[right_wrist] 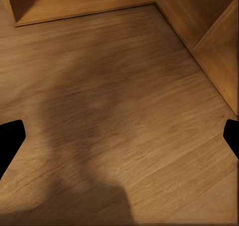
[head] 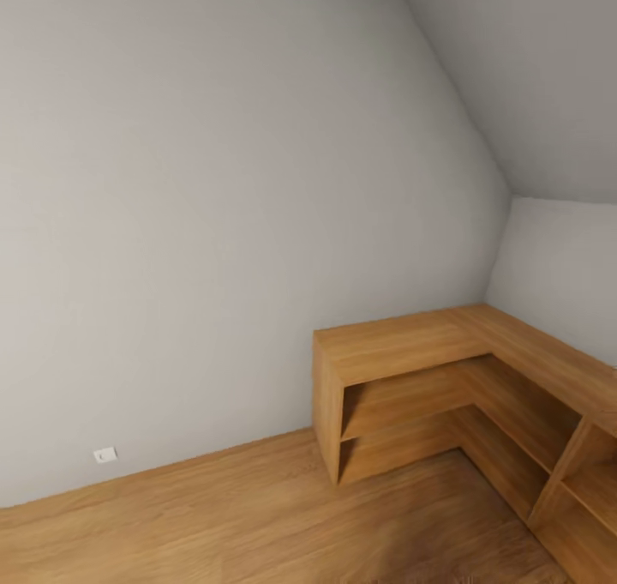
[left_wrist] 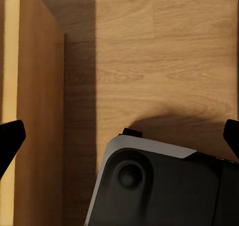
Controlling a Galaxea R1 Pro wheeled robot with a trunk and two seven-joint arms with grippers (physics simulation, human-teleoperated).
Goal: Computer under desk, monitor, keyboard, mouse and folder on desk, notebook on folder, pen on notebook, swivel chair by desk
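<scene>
We face a bare room corner, in transit.
Low L-shaped light-wood shelf unit (head: 446, 395) at four o'clock; both sets of fingers spread wide over plank floor (right_wrist: 114, 111), holding nothing; we see no task things.

A low L-shaped shelf unit (head: 403, 344) of light wood stands in the corner, on the wooden floor (head: 214, 524), against the grey wall (head: 214, 181).
</scene>
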